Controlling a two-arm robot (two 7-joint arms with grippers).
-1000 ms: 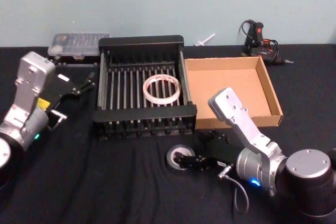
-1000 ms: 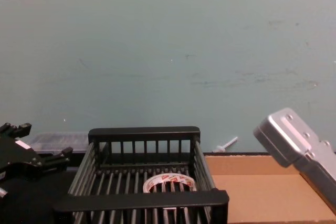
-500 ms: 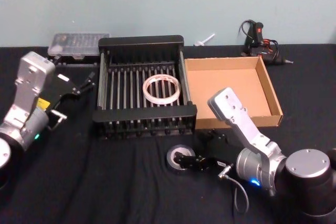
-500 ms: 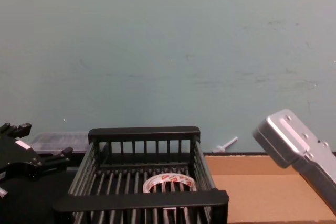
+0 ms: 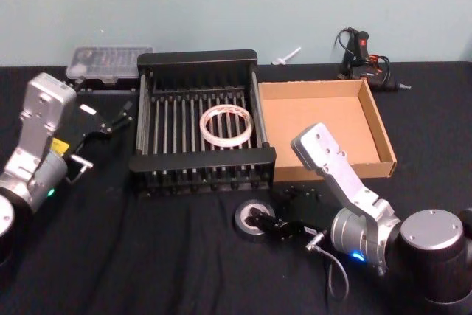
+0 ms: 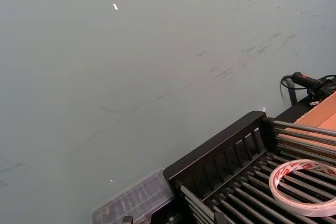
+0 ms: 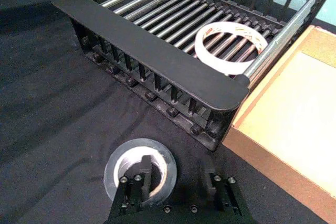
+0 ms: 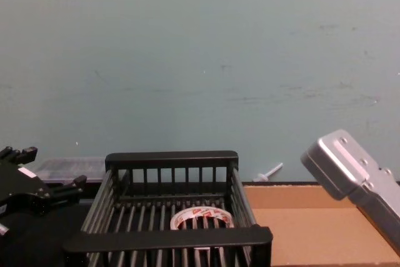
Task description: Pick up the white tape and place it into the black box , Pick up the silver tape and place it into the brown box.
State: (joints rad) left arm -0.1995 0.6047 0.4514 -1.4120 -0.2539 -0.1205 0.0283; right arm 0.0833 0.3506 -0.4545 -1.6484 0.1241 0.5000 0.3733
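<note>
On the black cloth, near edge: the silver tape [image 5: 254, 220] is seen lying flat, just in front of the black box [image 5: 203, 160].
Right gripper: the right gripper [image 7: 177, 182] is set low over the roll, jaws closing, one finger [image 7: 145, 173] down in the core hole and the other outside the rim; nothing is gripped yet.
White tape: the white tape [image 5: 228, 125] is found resting on the bars inside the black box, so that half of the task is judged done.
Brown box: the brown box [image 5: 383, 147] stands just right of the black box, nothing lying in it.
Step in hand: the grasp of the silver roll is being closed.
Next move: finishing the close across the roll's wall is called for, then a lift and a carry right, over the low cardboard wall.
Left gripper: the left gripper [image 5: 110, 122] is parked left of the black box, fingers parted and holding nothing.
Change from a second ago: the right gripper's jaws have drawn partly closed; the gripper has stayed in place.
</note>
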